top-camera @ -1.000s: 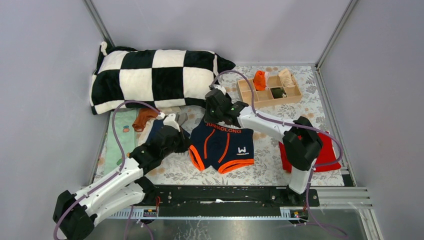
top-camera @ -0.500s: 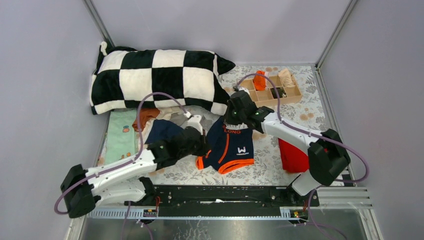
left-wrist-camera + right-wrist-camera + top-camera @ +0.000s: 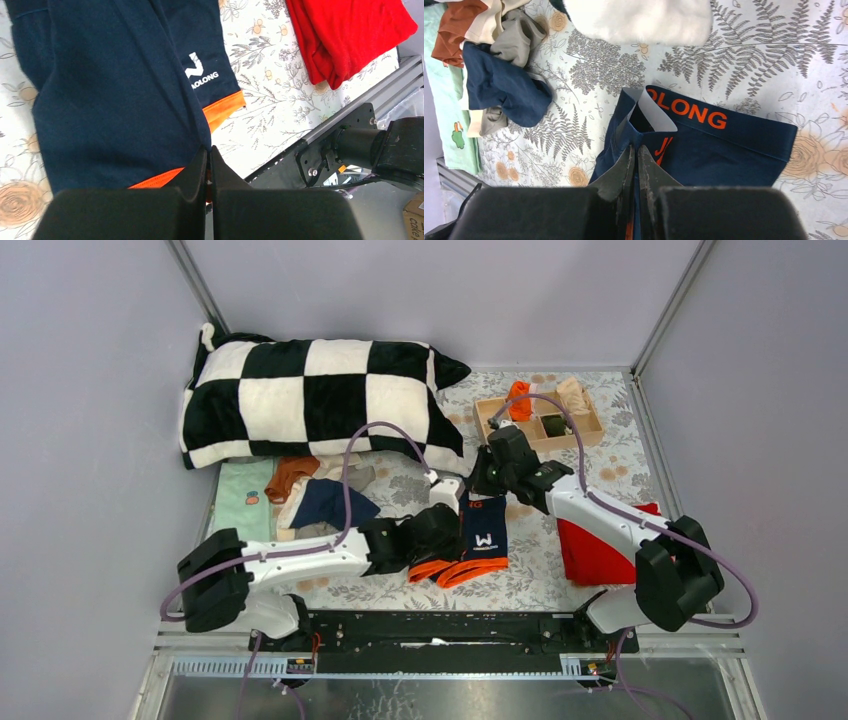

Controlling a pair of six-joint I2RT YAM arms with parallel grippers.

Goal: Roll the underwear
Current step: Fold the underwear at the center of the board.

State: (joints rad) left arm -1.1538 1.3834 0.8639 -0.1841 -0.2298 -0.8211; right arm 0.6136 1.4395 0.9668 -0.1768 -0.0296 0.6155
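Now the left tool point(image 3: 209, 150) pinches the navy briefs point(image 3: 100, 90) tight at the near orange hem; the right tool point(image 3: 635, 149) nips the far waistband; their length runs between.

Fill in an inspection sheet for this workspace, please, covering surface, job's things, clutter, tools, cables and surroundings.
Surface: floral cloth, lying flat; no spills seen.
Job's things: navy briefs with orange trim, partly folded at centre; pile of underwear at left, unrolled; orange piece and beige piece in the wooden tray.
Clutter: checked pillow at back; red cloth at right; mint cloth at left edge.
Tools: left tool shut on the navy briefs' orange hem; right tool shut on their waistband.
Cables: purple cables loop free above both arms; the right one arches across the tray in the top view.
Surroundings: grey walls; black rail at near edge.
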